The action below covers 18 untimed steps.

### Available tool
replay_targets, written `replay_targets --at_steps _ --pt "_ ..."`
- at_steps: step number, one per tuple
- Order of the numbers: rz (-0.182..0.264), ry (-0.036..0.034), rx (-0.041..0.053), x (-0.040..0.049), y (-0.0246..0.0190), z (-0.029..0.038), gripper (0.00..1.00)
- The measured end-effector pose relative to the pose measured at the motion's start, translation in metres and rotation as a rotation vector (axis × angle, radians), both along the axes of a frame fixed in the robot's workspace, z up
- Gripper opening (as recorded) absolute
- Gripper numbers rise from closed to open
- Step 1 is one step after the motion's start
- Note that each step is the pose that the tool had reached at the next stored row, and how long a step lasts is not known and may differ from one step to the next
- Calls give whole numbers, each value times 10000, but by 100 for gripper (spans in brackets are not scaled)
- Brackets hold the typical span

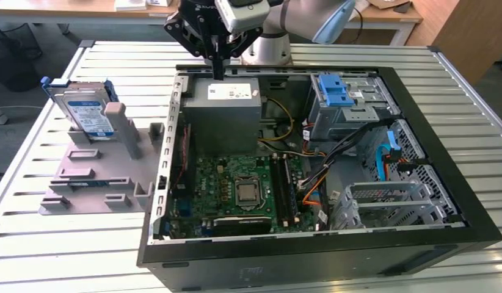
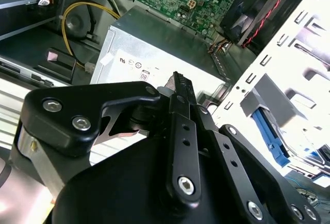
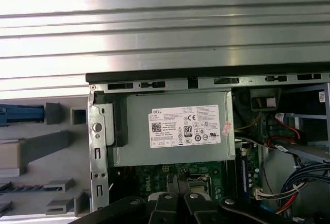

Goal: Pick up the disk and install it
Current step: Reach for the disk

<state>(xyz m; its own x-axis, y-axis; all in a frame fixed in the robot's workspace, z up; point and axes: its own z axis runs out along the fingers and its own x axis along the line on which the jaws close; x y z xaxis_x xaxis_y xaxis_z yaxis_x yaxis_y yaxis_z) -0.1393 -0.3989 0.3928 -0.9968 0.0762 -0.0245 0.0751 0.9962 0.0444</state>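
Currently no step is done. The gripper (image 1: pixel 217 73), pressed together and holding nothing, hangs over the far edge of the power-supply box (image 1: pixel 226 110) in the open computer case (image 1: pixel 316 250). The disk (image 1: pixel 87 115) stands upright in a grey rack (image 1: pixel 88 183) at the exterior view's left, well apart from the gripper. Pickup and installing are both left.
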Motion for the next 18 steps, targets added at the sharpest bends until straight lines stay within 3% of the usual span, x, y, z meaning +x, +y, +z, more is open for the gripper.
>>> replay_targets --at_steps 18 --pt "0 0 0 -30 0 -2 11"
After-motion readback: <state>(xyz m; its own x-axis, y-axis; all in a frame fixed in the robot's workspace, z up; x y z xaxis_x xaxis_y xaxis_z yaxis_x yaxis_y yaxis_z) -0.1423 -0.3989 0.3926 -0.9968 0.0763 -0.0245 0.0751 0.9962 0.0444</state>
